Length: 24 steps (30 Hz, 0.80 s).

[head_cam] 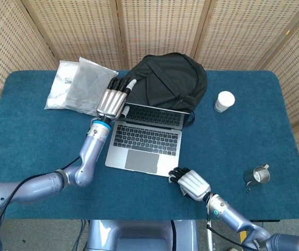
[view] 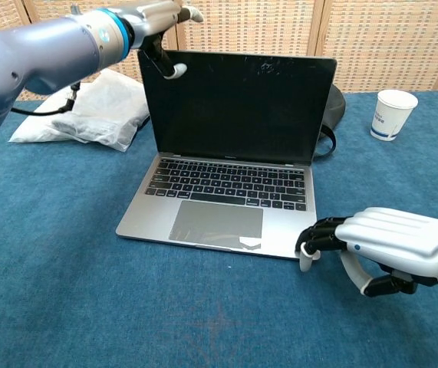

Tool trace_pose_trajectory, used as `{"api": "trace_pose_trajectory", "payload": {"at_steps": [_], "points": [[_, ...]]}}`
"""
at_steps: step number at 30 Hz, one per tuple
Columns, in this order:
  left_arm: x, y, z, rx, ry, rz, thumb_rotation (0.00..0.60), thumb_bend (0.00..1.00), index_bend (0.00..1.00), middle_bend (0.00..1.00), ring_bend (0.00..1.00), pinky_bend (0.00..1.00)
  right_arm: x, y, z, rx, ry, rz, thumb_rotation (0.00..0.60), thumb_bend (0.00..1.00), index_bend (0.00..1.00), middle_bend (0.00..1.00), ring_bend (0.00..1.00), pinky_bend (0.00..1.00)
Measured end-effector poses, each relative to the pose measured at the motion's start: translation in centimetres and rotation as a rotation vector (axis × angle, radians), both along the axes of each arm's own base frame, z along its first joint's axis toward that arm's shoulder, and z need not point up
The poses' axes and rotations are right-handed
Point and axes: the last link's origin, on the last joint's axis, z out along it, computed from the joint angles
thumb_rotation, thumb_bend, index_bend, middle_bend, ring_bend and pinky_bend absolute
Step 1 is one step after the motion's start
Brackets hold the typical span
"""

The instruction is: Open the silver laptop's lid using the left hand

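Chest view: the lid [view: 238, 103] is pushed at its upper corner by the left robot hand [view: 157, 19], its hinge axis lying directly below.
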Motion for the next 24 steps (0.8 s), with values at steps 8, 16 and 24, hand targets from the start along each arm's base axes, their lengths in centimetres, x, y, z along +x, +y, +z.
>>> {"api": "trace_pose_trajectory", "payload": {"at_steps": [8,16,24], "points": [[-0.6,2.3,1.3,0.042,-0.006,0.063,0.600,0.47,0.00,0.00,0.00,0.00,0.1,-0.3,0.3,0.000,0.003,0.004,0.600,1.00,0.30,0.19,0.14,0.26],[-2.1,3.6,0.7,0.028,-0.014,0.138,0.600,0.47,0.00,0.00,0.00,0.00,-0.2,-0.5,0.6,-0.004,0.014,0.002,0.600,1.00,0.30,0.19,0.14,0.26],[-2.9,4.1,0.2,0.020,-0.039,0.154,0.600,0.46,0.00,0.00,0.00,0.00,-0.6,-0.3,0.2,0.002,0.032,0.004,0.600,1.00,0.30,0.19,0.14,0.26]]}}
